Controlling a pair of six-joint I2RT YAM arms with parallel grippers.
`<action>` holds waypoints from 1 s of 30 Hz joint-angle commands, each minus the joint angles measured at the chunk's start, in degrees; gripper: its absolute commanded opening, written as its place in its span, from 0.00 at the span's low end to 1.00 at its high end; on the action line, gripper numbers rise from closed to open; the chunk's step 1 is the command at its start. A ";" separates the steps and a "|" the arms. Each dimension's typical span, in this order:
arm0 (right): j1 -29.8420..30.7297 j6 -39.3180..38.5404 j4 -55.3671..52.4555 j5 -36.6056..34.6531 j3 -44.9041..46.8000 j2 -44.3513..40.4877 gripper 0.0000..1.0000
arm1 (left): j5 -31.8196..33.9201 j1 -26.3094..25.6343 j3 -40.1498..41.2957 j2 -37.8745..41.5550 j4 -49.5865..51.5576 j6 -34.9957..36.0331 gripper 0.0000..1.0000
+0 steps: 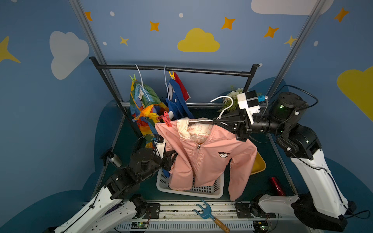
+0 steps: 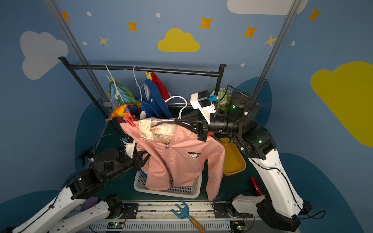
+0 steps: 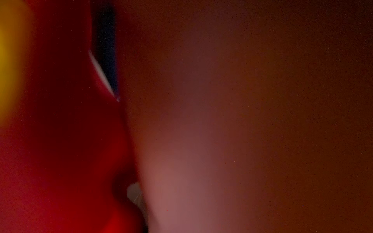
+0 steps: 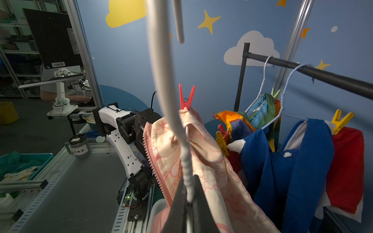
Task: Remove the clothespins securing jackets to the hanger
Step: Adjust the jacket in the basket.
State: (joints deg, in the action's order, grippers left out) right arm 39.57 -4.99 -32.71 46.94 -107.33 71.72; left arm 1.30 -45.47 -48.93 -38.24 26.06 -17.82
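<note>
1. Two hands are at the pink jacket. The right hand is clamped tight on the neck of the white hanger that carries this jacket, just above its collar.
2. The left hand reaches behind the pink jacket's sleeve. The left wrist view is a red and pink blur, but the hand is partly open.
3. A red clothespin grips the pink jacket's shoulder nearer the left hand. A second red clothespin peeks out at the opposite shoulder, under the right hand.
4. Behind the pink jacket, the rainbow jacket and the blue jacket hang from the black rail. A green clothespin is on the rainbow jacket and a yellow clothespin on the blue one.
5. Below the pink jacket stands a white basket.
</note>
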 commanded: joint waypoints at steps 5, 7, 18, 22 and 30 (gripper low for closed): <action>2.05 -4.54 -0.89 1.34 -0.67 -0.32 0.00 | 10.74 -0.25 5.39 5.03 5.96 -1.80 0.42; 2.18 -6.07 -2.17 -0.84 0.55 -1.06 0.00 | 13.18 -0.20 5.62 6.63 8.43 -1.81 0.53; 1.90 -4.08 -3.08 -9.97 -9.73 2.65 0.00 | 23.96 -16.53 -3.25 -1.48 2.96 2.01 0.76; 2.62 -4.40 -3.54 -11.10 -10.23 3.38 0.00 | 46.82 -35.52 -2.43 -5.58 -4.31 6.34 0.85; 2.88 -4.22 -2.92 -15.21 -8.50 3.33 0.00 | 64.58 -54.43 -9.22 -28.33 -12.13 1.78 1.00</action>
State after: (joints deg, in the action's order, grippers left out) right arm 42.13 -9.65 -41.50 34.04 -115.00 75.40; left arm 55.68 -95.98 -54.19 -61.41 15.90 -13.17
